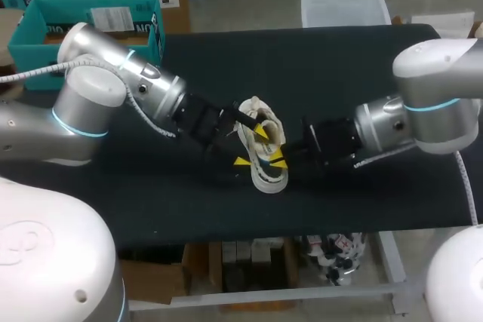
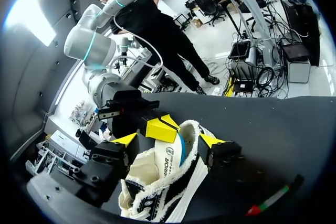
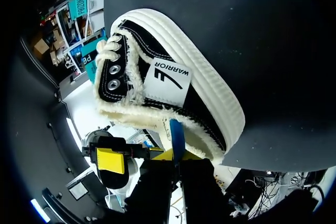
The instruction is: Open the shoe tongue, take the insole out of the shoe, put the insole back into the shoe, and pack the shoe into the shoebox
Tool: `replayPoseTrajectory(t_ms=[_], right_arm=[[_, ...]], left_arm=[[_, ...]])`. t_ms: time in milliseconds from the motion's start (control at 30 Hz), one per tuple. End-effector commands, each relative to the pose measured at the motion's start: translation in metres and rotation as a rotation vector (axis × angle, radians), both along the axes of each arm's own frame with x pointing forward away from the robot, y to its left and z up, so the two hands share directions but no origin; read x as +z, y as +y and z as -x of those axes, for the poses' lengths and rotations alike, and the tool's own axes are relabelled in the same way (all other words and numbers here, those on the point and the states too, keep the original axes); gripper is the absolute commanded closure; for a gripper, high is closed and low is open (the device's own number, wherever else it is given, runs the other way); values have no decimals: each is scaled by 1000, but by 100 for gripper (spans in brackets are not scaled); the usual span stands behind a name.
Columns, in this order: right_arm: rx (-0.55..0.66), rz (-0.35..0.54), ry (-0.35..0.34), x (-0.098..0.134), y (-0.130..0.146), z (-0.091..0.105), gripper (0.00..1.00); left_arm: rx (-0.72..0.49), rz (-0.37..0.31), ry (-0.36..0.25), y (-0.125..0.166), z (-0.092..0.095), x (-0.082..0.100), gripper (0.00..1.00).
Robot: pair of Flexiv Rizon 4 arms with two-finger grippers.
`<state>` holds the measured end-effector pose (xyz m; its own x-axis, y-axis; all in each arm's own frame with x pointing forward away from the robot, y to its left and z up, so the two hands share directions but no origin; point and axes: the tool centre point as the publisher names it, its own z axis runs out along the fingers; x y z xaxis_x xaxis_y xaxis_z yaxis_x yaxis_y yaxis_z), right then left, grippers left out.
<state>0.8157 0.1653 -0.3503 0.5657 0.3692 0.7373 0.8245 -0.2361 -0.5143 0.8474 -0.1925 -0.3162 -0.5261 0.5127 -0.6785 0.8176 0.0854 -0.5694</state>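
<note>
Currently gripped: the insole, seen as a blue strip standing out of the shoe's opening, pinched at its edge by the right gripper.
Shoe: a black canvas shoe with a cream ribbed sole and frayed cream collar. It rests on the table near the middle, between the two arms.
Shoe detail: the right wrist view shows a white side tag, metal eyelets and a knotted cream lace end. The sole faces the table top.
Left gripper: the left gripper comes in from the left side. Its fingers are spread apart, one yellow tip on each side of the shoe's collar. A narrow gap shows at one fingertip, so there is no clamp on the shoe.
Right gripper: it comes in from the right side. Its fingers are closed together on the insole just above the shoe's opening, and its yellow tips sit between the left gripper's two fingers.
Gripper spacing: the two grippers are just beside each other over the shoe, but contact between them cannot be confirmed.
Shoebox: a teal box, open at the top, stands at the far left corner of the table, well apart from the shoe.
Other item: a thin red-and-green stick shows close to the left gripper in the left wrist view.
</note>
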Motion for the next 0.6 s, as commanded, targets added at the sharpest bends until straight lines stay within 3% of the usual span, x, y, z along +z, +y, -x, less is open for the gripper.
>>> replayPoseTrajectory(t_ms=[33,200,300,600], right_arm=[[3,43,20,-4,4,-2,100],[-1,88,40,-12,6,-3,100],[-6,130,51,-16,8,-4,100],[-34,279,69,-22,12,-3,100]], left_arm=[[15,-8,2,11,1,6,14],[46,-35,18,19,-2,13,11],[78,-64,19,28,-2,20,0],[202,-145,42,56,-5,47,0]])
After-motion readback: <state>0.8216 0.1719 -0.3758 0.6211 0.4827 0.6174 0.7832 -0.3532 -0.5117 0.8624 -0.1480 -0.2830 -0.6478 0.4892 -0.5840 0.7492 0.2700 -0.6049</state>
